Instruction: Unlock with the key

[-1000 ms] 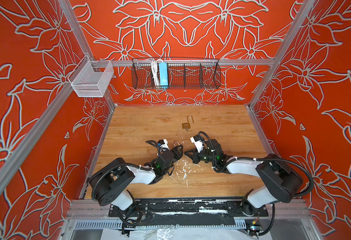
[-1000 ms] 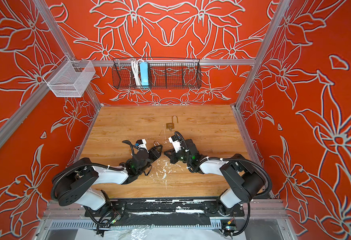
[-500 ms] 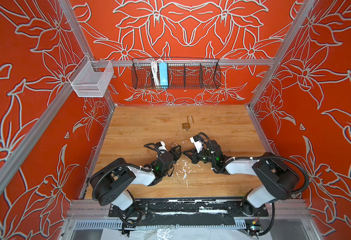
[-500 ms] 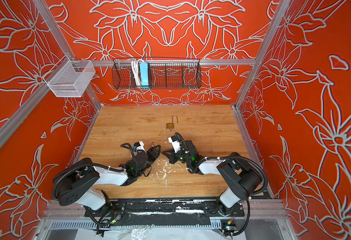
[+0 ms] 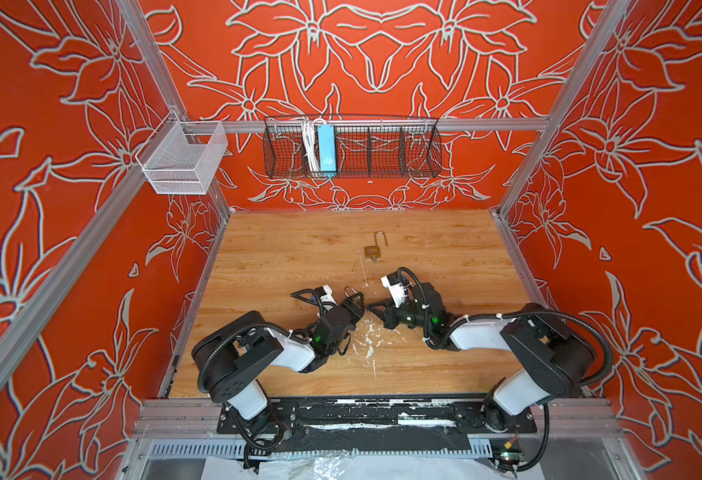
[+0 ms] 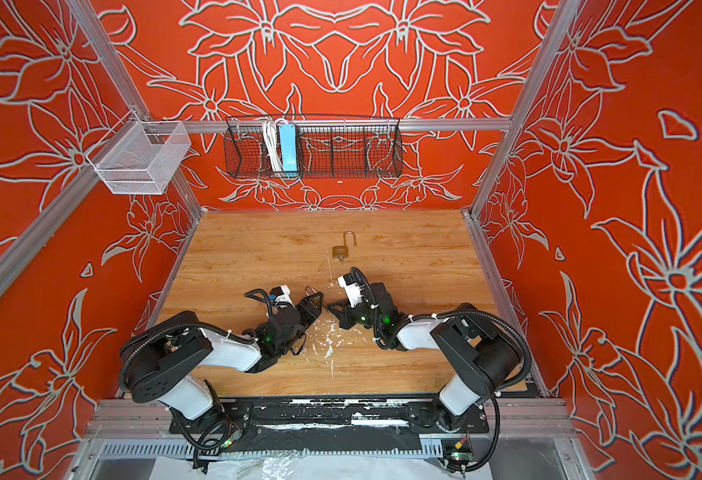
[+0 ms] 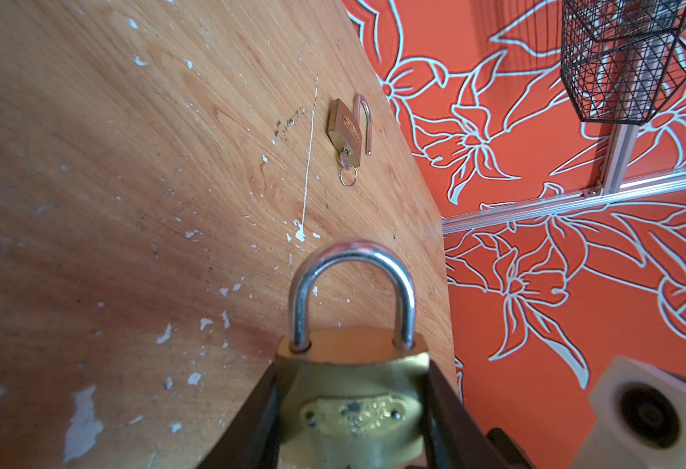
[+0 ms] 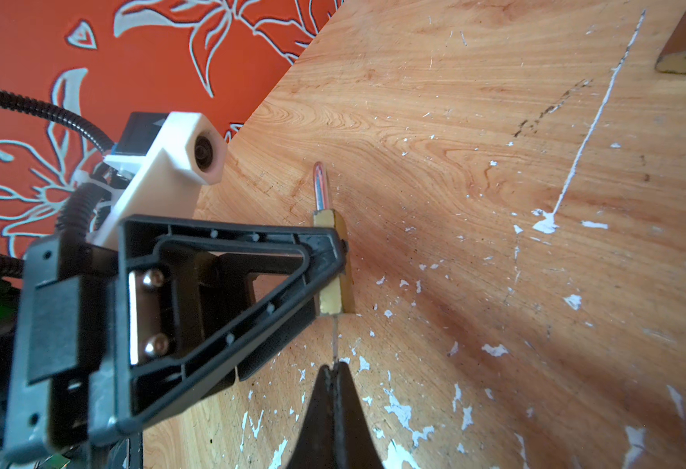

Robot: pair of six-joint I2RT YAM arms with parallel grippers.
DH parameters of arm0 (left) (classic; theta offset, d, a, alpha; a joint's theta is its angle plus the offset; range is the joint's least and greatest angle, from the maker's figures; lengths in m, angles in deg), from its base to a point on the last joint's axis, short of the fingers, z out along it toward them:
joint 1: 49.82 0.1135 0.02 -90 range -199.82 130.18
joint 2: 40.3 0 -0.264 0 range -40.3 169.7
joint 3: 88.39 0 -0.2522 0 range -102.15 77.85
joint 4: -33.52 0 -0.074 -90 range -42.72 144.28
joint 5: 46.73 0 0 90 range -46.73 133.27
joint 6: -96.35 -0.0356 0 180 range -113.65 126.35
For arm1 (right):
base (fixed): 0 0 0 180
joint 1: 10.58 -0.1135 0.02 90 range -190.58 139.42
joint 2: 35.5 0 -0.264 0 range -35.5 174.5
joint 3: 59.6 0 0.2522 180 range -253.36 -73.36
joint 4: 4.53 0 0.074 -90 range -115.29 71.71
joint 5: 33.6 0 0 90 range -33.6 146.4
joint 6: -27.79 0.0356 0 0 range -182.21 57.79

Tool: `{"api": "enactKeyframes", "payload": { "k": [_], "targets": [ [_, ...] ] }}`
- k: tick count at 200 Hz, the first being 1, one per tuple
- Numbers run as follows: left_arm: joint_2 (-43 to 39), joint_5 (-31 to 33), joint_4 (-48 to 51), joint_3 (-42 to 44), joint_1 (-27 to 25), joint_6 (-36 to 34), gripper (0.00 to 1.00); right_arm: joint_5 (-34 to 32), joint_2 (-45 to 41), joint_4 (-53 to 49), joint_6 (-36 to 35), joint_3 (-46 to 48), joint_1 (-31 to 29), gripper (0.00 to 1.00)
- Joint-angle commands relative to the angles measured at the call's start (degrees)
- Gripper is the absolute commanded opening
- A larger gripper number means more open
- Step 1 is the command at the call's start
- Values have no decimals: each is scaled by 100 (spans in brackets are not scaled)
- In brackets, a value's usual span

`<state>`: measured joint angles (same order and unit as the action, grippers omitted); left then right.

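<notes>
The left gripper (image 7: 351, 408) clamps the padlock (image 7: 353, 377), shackle closed; just off the padlock's base the right gripper (image 8: 333, 379), pressed together, pinches the key (image 8: 335, 341), its blade in line with the padlock's long axis, seemingly entering the keyway.

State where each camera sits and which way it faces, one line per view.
Both top views: high above the base, looking down over the table; both arms whole, left gripper facing right gripper.
Left wrist: on the left arm, looking along its fingers past the held padlock to the open padlock.
Right wrist: on the right arm, looking along its shut tips at the key and left gripper.
Shared: both wrists see the held padlock.
</notes>
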<state>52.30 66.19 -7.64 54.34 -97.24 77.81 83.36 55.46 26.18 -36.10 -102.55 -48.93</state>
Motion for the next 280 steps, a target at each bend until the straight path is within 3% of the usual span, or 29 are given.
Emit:
{"api": "enactKeyframes", "payload": {
  "k": [1, 140, 201, 280],
  "targets": [
    [148, -323, -400, -103, -241, 39, 0, -74, 77, 1020, 185, -50, -58, 0],
    [403, -598, -427, -360, -453, -171, 0, -261, -200, 1345, 123, 211, -103, 0],
    [436, -1039, -27, -643, -470, -463, 0, -610, -609, 1093, -109, 363, -85, 0],
    [447, -1167, 4, -706, -479, -500, 0, -683, -711, 1026, -183, 388, -57, 0]
  ]
}}
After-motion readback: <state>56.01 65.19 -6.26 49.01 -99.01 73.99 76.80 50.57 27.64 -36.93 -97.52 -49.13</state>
